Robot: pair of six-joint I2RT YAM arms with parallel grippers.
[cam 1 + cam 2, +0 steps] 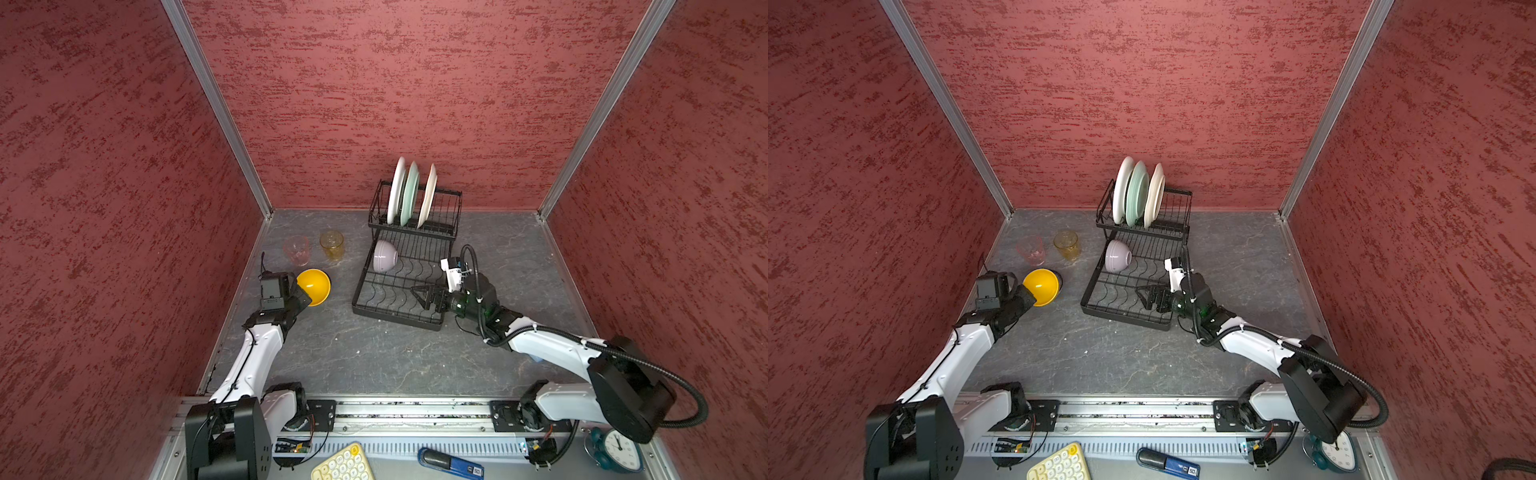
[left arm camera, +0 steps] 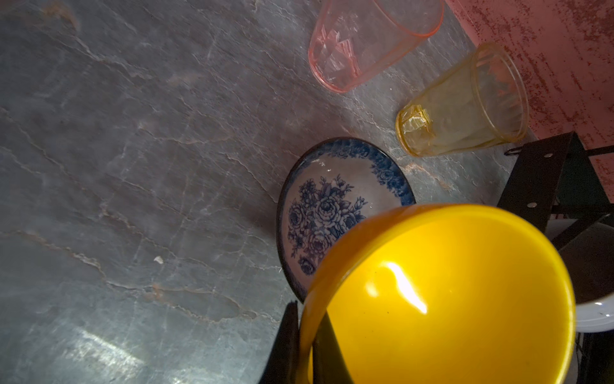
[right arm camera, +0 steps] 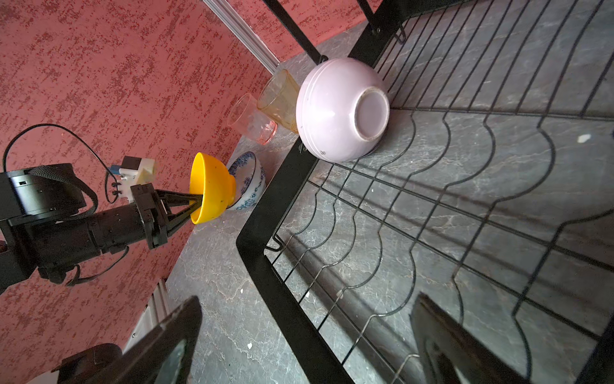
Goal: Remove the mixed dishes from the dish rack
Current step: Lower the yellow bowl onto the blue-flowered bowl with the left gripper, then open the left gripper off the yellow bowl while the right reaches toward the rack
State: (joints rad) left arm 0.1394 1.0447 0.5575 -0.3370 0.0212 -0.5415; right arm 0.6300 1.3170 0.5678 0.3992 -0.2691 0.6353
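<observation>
Dishes are sitting partly out of the dish rack [image 3: 287, 299] and partly in it. Near the left edge of the counter [image 1: 374, 361], the left gripper [image 3: 196, 201] is pinching the rim of the yellow bowl [image 1: 316, 286], one finger inside and one outside. It is holding that bowl tilted over the blue-and-white bowl [image 2: 325, 206], which is sitting upright on the counter; whether the two bowls are touching I cannot tell. Behind them, toward the back left corner, the pink tumbler [image 1: 297, 249] and the amber tumbler [image 1: 331, 244] are standing upright, side by side but apart. The rack is sitting at the middle of the back edge. The lilac bowl [image 1: 384, 256] is lying on its side at the back left corner of the low tray [image 1: 390, 291]. In the raised basket [image 1: 446, 210] the white plate [image 1: 395, 191], pale green plate [image 1: 411, 193] and cream plate [image 1: 428, 195] are standing on edge. The right gripper [image 1: 419, 297] is hovering over the tray's near right part, jaws spread wide and holding nothing.
</observation>
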